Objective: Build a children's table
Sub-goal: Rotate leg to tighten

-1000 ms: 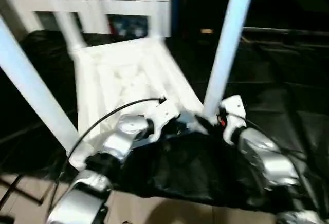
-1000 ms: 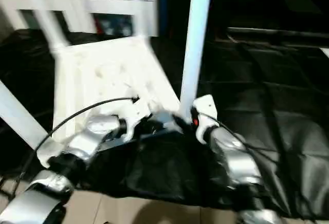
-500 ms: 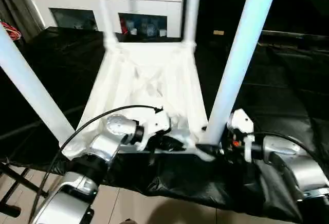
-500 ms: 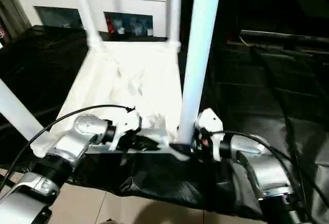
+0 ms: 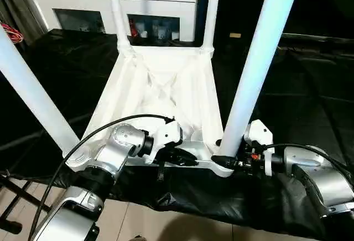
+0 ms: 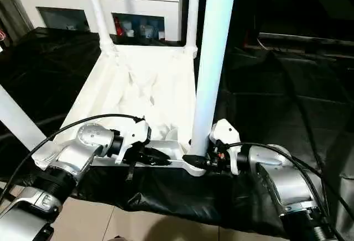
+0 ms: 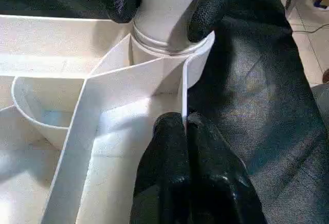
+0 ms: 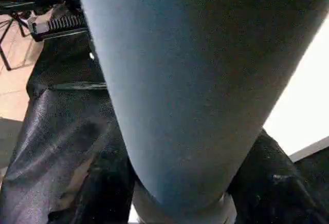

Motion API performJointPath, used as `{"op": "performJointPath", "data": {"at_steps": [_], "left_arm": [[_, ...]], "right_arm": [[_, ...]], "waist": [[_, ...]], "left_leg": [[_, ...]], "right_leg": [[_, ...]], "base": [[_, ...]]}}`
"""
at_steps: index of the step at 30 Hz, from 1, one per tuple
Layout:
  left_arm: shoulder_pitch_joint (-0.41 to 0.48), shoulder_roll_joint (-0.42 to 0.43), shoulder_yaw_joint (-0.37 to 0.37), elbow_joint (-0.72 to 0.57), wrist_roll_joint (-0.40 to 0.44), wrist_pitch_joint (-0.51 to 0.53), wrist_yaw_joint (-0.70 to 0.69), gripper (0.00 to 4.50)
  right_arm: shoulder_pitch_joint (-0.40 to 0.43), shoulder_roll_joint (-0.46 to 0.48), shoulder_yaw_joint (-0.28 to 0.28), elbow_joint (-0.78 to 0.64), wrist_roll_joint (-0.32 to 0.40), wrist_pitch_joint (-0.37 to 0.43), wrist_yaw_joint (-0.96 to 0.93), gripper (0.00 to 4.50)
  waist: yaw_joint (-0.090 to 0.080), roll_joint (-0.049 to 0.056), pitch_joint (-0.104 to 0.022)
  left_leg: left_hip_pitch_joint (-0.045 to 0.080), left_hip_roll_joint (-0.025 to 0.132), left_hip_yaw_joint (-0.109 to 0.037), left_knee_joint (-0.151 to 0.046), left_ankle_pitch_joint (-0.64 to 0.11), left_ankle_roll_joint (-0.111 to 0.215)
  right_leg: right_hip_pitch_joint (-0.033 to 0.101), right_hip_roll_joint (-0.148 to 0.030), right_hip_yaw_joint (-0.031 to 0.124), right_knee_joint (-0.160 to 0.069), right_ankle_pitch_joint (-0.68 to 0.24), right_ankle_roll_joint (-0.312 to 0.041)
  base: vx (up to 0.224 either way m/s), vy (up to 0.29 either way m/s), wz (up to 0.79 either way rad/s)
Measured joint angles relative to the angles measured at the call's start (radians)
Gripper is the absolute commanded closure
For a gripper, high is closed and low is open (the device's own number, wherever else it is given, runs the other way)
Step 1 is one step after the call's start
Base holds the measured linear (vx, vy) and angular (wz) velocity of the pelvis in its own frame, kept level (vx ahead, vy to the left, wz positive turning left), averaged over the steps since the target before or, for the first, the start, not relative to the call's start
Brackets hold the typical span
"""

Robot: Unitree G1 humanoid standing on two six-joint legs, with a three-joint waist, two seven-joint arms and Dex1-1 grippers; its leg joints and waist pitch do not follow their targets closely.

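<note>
I see the children's table (image 5: 160,86) upside down on black sheeting (image 5: 310,114). My left gripper (image 7: 184,124) pinches its near rim; my right gripper (image 7: 164,3) straddles the five o'clock leg (image 5: 251,69).

Left claw (image 7: 185,131) pinched closed, right claw (image 7: 162,3) with fingers spread, both silver forearms reaching forward

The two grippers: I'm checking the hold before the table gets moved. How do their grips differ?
The left gripper is shut on the table's thin rim, while the right gripper wraps wider around the near right leg at its base. Both hold the upturned children's table at its near edge.
</note>
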Motion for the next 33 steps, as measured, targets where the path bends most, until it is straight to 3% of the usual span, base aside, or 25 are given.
{"op": "performJointPath", "data": {"at_steps": [6,9,13,18,20,23,26,33], "left_arm": [[0.001,-0.026,0.005,0.007,0.016,0.009,0.086,4.5],[-0.018,-0.086,0.036,0.046,0.063,0.033,0.261,4.5],[-0.043,-0.169,0.04,0.082,0.084,0.085,0.424,4.5],[-0.056,-0.188,0.044,0.102,0.092,0.097,0.48,4.5],[-0.056,-0.189,0.05,0.102,0.103,0.095,0.487,4.5],[-0.056,-0.189,0.051,0.102,0.107,0.087,0.485,4.5],[-0.056,-0.179,0.049,0.102,0.104,0.077,0.47,4.5],[-0.055,-0.141,0.039,0.086,0.078,0.055,0.349,4.5]], "right_arm": [[0.023,0.057,-0.037,-0.001,-0.015,0.003,-0.117,2.52],[-0.024,0.198,-0.103,0.092,-0.067,-0.002,-0.359,2.53],[-0.096,0.286,-0.142,0.19,-0.106,-0.008,-0.596,2.54],[-0.135,0.337,-0.155,0.238,-0.133,-0.018,-0.689,2.54],[-0.149,0.35,-0.158,0.265,-0.147,-0.046,-0.694,1.99],[-0.149,0.359,-0.17,0.267,-0.129,-0.048,-0.687,1.85],[-0.145,0.353,-0.173,0.255,-0.116,-0.04,-0.654,1.41],[-0.093,0.234,-0.123,0.187,-0.106,-0.039,-0.45,1.36]], "waist": [[-0.003,0.0,0.0],[-0.025,-0.001,-0.001],[-0.062,0.002,-0.002],[-0.074,0.003,-0.003],[-0.08,0.003,-0.003],[-0.08,0.003,-0.003],[-0.079,0.003,-0.003],[-0.057,0.006,-0.003]], "left_leg": [[0.002,0.0,0.0,0.002,0.0,0.0],[0.003,-0.001,-0.001,0.004,0.0,0.0],[0.003,-0.003,-0.006,0.0,0.0,0.0],[0.003,-0.004,-0.006,-0.001,0.0,0.0],[0.003,-0.004,-0.006,0.0,0.0,0.0],[0.003,-0.004,-0.006,-0.001,0.0,0.0],[0.003,-0.004,-0.006,-0.001,0.0,0.0],[0.003,-0.003,-0.005,-0.004,0.0,0.0]], "right_leg": [[0.003,0.0,0.0,0.001,-0.002,0.004],[0.002,0.0,0.0,0.0,-0.003,0.005],[0.002,0.0,-0.005,-0.016,-0.003,0.006],[0.001,0.0,-0.003,-0.016,-0.003,0.005],[0.001,0.0,-0.003,-0.016,-0.001,0.003],[0.001,0.0,-0.003,-0.015,0.002,0.001],[0.001,0.0,-0.003,-0.015,0.007,0.0],[0.0,0.0,-0.003,-0.014,0.009,-0.001]], "base": [[0.0,0.0,0.0],[-0.024,0.005,-0.04],[-0.013,0.004,-0.03],[0.0,0.0,0.0],[0.0,0.0,0.0],[0.0,0.0,0.0],[0.0,0.0,0.0],[0.0,0.0,0.0]]}}
